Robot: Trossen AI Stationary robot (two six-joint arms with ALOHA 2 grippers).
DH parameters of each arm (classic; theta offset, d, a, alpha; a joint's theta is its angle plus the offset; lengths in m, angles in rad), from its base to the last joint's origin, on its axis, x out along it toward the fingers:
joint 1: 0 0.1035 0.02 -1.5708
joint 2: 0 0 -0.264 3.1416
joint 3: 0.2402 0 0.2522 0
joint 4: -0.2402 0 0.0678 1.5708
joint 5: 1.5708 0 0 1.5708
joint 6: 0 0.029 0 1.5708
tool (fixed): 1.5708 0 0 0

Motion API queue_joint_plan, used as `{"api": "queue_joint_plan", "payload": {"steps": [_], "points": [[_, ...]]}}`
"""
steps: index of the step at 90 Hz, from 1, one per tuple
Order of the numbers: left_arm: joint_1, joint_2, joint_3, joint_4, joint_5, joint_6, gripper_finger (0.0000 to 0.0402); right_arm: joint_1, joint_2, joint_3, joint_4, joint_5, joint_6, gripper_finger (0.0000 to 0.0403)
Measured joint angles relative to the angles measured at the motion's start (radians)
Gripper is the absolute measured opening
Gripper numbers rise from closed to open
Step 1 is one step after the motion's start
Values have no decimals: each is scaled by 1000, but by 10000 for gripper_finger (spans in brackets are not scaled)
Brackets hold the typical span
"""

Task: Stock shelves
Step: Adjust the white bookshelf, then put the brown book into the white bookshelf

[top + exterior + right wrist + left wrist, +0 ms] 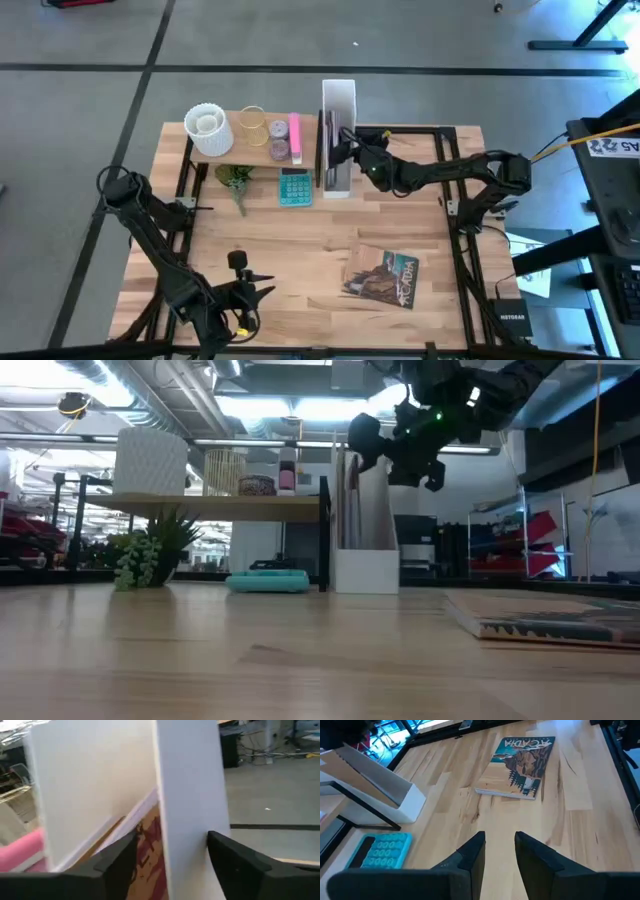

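Observation:
The wood plank shelf [262,153] stands at the far left-centre and carries a white pot [208,128], a wire basket [251,126], a pink bottle [294,131] and a small jar [279,150]. The white upright file box [338,100] stands at its right end, with thin books [147,855] upright inside. My right gripper [172,845] is open, high at the box's top, one finger on each side of a box wall [190,795]. My left gripper [499,845] waits open above the table's near left. My right gripper stands with its two fingers [225,850] on either side of the file box's tall white wall, coming level from the table's right side near the box's top [352,460]. Whether either finger touches the wall, I cannot tell.
A picture-cover book [382,275] lies flat on the near right of the table. A teal calculator [295,187] and a small green plant [235,180] sit on the table by the shelf's front. The middle of the tabletop [300,240] is bare wood.

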Motion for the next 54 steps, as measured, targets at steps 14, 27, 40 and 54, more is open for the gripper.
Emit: {"api": "queue_joint_plan", "payload": {"steps": [14, 27, 40, 54], "points": [[-1, 0, 0, 0, 2, -4, 90, 60, -103, 0, -44, 82, -129, 236], [-1, 0, 0, 1, 2, -6, 90, 158, -212, 1, -97, 107, -250, 237], [0, 0, 0, 1, 2, -10, 90, 327, -297, 2, -234, 105, -362, 237], [1, 0, 0, 0, -1, -8, 90, 579, -307, 2, -394, 142, -422, 237]]}}
